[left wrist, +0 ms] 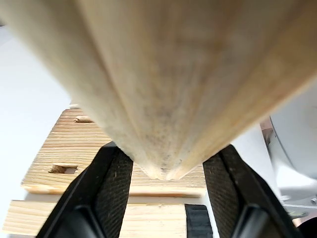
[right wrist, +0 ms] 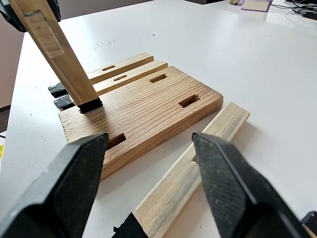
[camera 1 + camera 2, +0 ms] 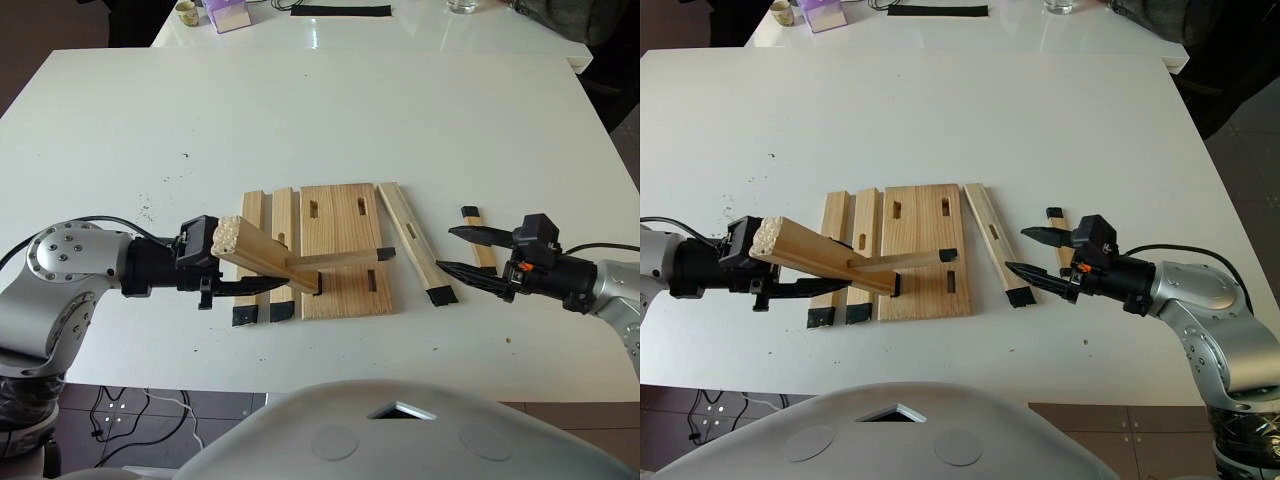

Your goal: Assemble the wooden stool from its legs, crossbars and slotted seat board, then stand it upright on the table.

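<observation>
My left gripper (image 3: 262, 274) is shut on a wooden leg (image 3: 262, 258), held tilted, its black-capped end (image 3: 315, 286) resting on the slotted seat board (image 3: 345, 250). A crossbar (image 3: 345, 260) juts from that leg to the right over the board. In the left wrist view the leg (image 1: 173, 74) sits between the black fingers (image 1: 111, 188). Two legs (image 3: 266, 235) lie side by side against the board's left edge. Another leg (image 3: 412, 240) lies to its right, and a short crossbar (image 3: 478, 240) beyond it. My right gripper (image 3: 447, 248) is open, low over the table beside that leg (image 2: 193, 168).
The white table (image 3: 300, 120) has free room behind and to both sides of the parts. A second table at the back carries a cup (image 3: 186, 12), a purple box (image 3: 228, 14) and a black strip (image 3: 340, 10). The front edge runs close below the board.
</observation>
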{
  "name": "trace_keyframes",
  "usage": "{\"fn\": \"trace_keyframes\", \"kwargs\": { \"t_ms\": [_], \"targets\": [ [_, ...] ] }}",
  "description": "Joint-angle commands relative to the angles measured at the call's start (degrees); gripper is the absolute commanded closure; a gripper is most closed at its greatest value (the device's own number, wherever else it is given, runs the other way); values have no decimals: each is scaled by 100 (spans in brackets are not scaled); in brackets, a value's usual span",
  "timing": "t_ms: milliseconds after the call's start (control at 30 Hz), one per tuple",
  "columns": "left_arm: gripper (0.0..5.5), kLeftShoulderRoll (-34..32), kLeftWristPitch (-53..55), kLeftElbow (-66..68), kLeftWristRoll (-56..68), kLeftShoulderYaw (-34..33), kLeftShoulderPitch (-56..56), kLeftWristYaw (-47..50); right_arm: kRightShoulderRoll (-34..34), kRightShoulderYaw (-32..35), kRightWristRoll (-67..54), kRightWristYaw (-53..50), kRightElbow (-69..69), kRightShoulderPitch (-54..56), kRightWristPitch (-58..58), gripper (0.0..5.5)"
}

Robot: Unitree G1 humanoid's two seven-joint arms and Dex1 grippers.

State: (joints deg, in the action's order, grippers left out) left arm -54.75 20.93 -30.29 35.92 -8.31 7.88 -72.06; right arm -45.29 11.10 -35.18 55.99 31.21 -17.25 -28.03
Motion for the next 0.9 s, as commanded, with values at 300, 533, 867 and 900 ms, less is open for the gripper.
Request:
{"fn": "trace_keyframes", "kwargs": {
  "t_ms": [300,533,867,900],
  "targets": [
    [340,-67,-924,315,-1442,935,419,400,-47,-128,57,21,-9,76,45,238],
    [340,-213,-1297,430,-1992,1264,532,570,11,-238,59,-73,34,100,24,238],
    [340,51,-779,1128,-1443,1759,-354,364,51,-447,145,-201,-71,272,64,238],
    [340,122,-647,1309,-1348,1846,-565,282,51,-469,155,-202,-97,304,70,238]
  ]
}}
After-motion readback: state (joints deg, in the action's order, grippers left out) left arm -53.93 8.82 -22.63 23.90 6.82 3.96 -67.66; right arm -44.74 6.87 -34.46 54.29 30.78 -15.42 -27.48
